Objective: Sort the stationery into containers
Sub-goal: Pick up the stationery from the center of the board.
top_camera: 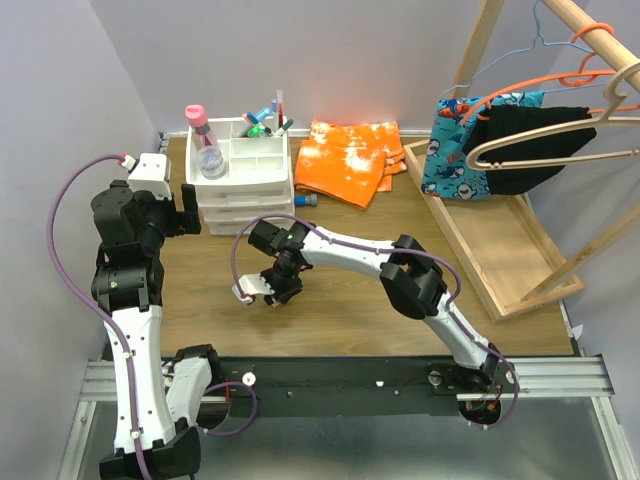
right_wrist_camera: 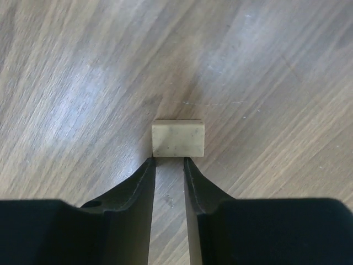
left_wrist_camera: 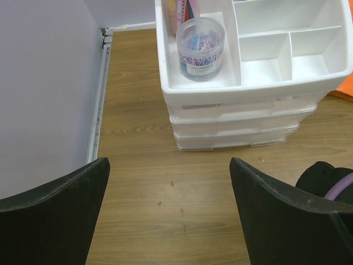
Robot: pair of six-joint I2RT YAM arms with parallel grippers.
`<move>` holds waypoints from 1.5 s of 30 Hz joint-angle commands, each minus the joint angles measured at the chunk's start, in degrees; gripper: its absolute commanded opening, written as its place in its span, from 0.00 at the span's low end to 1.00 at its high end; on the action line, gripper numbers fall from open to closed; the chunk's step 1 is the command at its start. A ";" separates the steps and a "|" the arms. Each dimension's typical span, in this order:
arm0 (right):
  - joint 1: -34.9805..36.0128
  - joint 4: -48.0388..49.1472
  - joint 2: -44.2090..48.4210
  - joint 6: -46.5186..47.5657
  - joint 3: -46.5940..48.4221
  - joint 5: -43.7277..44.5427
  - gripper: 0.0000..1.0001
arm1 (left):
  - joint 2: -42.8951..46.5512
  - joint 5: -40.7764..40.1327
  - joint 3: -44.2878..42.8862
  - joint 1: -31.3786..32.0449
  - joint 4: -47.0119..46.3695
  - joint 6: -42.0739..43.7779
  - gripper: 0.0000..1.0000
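Observation:
The white three-drawer unit stands at the back left and also shows in the left wrist view. Its top tray holds a clear pink-capped bottle, a clear jar of paper clips and several pens at the back. A small blue-capped tube lies on the table right of the unit. My left gripper is wide open and empty in front of the unit. My right gripper points down at the table, jaws a narrow gap apart, tips at the near edge of a small beige eraser block.
An orange cloth lies right of the unit. A shallow wooden tray with a wooden clothes rack, hangers and hanging garments fills the right side. A purple wall stands close on the left.

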State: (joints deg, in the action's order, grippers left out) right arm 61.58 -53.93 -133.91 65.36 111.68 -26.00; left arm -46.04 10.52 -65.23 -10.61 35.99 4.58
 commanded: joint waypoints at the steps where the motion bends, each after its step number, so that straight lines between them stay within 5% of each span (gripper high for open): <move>1: 0.56 5.59 -0.12 -8.57 -0.07 3.32 0.42 | -0.28 1.78 -0.77 0.33 -0.83 -1.50 0.99; 4: 0.56 1.12 -2.14 -12.45 4.24 4.11 0.47 | 0.07 2.66 -1.04 0.50 -1.44 -1.33 0.99; 10: 0.64 5.67 4.87 -14.73 -6.64 2.19 0.61 | 0.86 3.18 -1.21 0.94 -0.66 -0.89 0.99; 17: 0.82 2.34 4.62 -15.44 -4.54 0.86 0.66 | 1.48 4.15 -0.25 1.03 -0.92 -1.77 0.99; 33: 2.05 1.29 -3.20 -16.59 6.88 -0.54 0.67 | 1.75 2.05 0.10 2.35 -0.39 -0.27 0.99; 45: 2.84 0.58 -1.71 -13.59 1.53 1.30 0.66 | 1.66 1.69 0.90 1.74 -0.74 -0.71 0.99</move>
State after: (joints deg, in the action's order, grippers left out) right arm 63.88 -51.66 -135.87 50.78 115.13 -24.86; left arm -44.88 12.84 -65.08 -8.51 36.01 3.64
